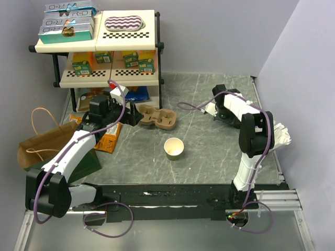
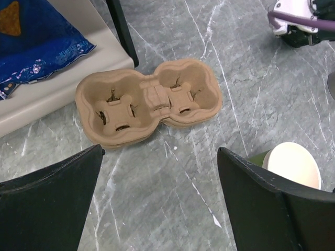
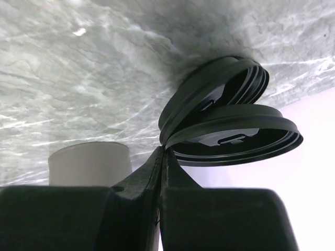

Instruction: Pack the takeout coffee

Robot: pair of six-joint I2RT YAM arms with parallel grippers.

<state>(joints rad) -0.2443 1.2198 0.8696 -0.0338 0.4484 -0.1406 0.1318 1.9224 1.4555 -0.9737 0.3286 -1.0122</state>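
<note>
While pinching two black lids (image 3: 230, 130) edgewise in closed right fingers (image 3: 140, 180), with left fingers (image 2: 52, 201) wide open, risks dropping one short of cup (image 1: 174, 148) at five o'clock from carrier (image 1: 157, 117).

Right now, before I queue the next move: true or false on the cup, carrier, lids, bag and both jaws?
1. The small green paper cup stands upright on the table with no lid on it. True.
2. The brown moulded-pulp cup carrier holds a cup. False: both wells are empty.
3. The right jaws are shut on the rim of round black plastic lids. True.
4. The left jaws grip the carrier. False: they stand wide open above the table and do not touch the carrier.
5. The brown paper bag sits right of the cup. False: it is at the left side, by the left arm.
</note>
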